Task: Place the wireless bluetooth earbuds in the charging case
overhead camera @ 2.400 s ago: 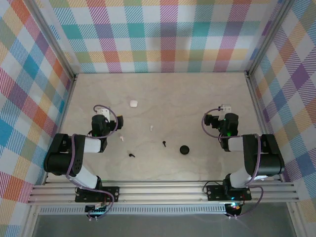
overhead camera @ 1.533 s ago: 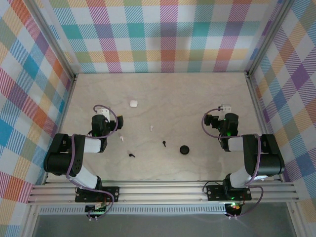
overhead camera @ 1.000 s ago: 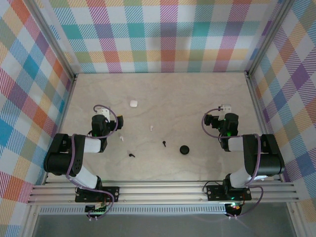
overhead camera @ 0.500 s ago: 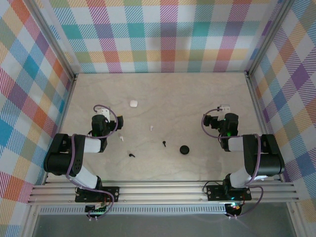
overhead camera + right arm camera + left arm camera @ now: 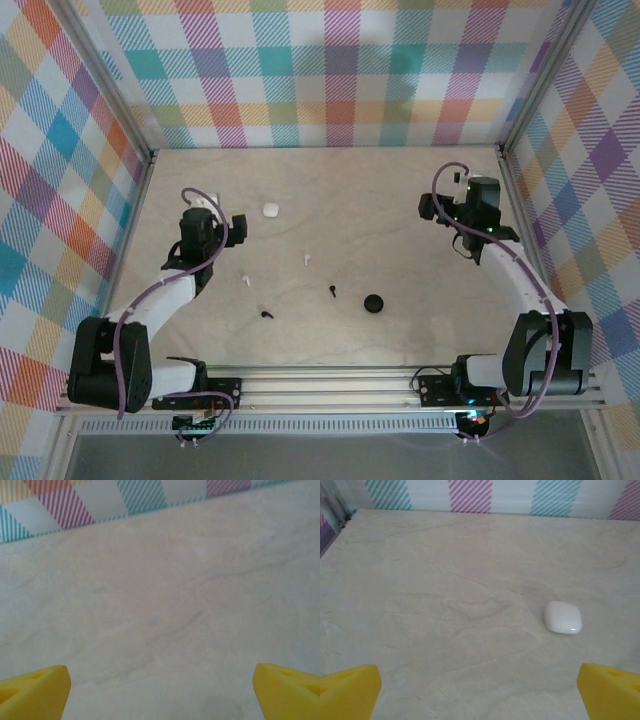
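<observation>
Your left fingers (image 5: pixel 347 692) stand wide and empty, with the white charging case (image 5: pixel 562 617) ahead on the counter (image 5: pixel 445 580). Your right fingers (image 5: pixel 32 690) gape wide too, holding nothing. Two white earbuds (image 5: pixel 307 260) and two black earbuds (image 5: pixel 331 292) lie loose mid-counter, near a black case (image 5: pixel 373 303).

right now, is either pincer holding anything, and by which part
Nothing is held: the left pincer and the right pincer both stand open above the table.
</observation>
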